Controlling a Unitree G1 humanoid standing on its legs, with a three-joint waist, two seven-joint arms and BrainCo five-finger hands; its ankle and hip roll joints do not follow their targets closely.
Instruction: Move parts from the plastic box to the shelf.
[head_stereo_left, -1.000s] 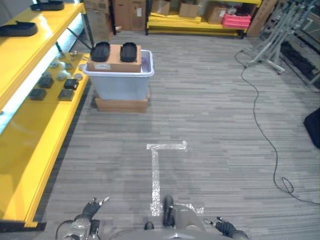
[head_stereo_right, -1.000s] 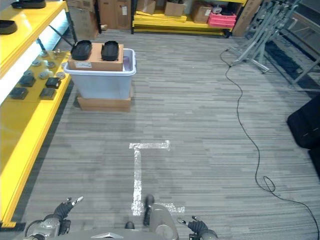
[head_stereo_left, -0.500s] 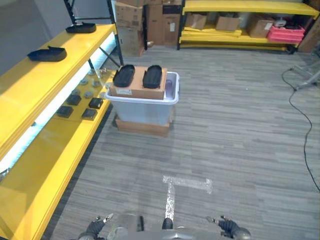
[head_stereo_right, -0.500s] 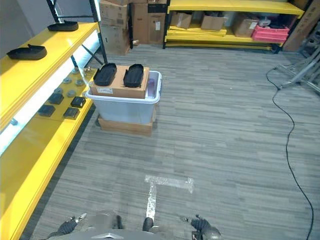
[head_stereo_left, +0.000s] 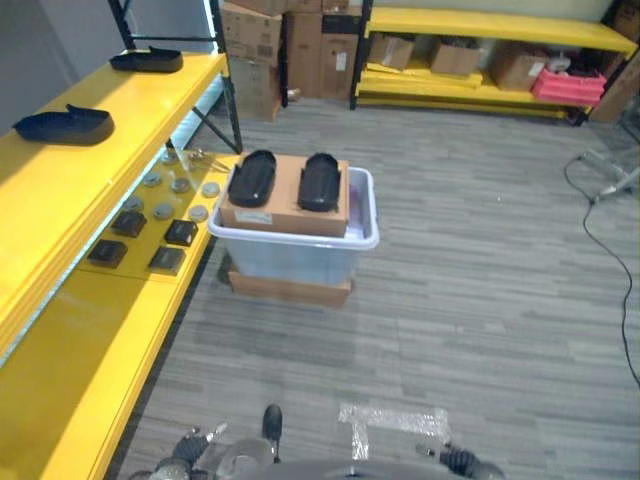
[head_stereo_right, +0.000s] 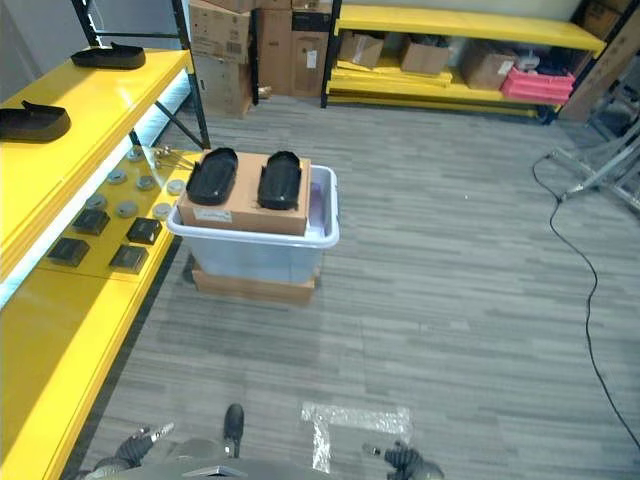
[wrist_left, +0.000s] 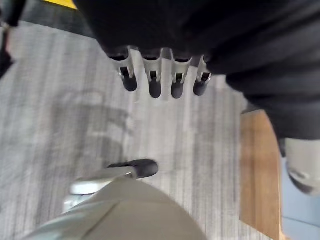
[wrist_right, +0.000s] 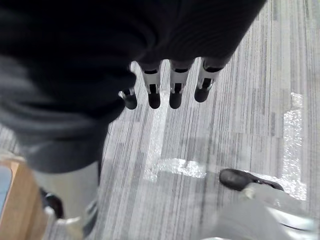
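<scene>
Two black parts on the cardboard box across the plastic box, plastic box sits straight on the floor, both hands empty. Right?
Not quite. The plastic box sits on a flat brown cardboard base, not on the floor; the right eye view shows it. The rest holds: two black parts on the cardboard box, left hand and right hand empty.

Grey wood-plank floor (head_stereo_left: 480, 280) covers the room. Silver tape marks (head_stereo_right: 355, 418) lie on it at 6 o'clock. A black cable (head_stereo_right: 585, 300) snakes along at 3 o'clock. At 12 o'clock, stacked cardboard cartons (head_stereo_left: 290, 45) stand beside a far yellow rack (head_stereo_left: 480, 25) holding brown boxes and a pink crate (head_stereo_left: 568, 85). A grey metal stand (head_stereo_right: 600, 160) sits at 2 o'clock.
</scene>
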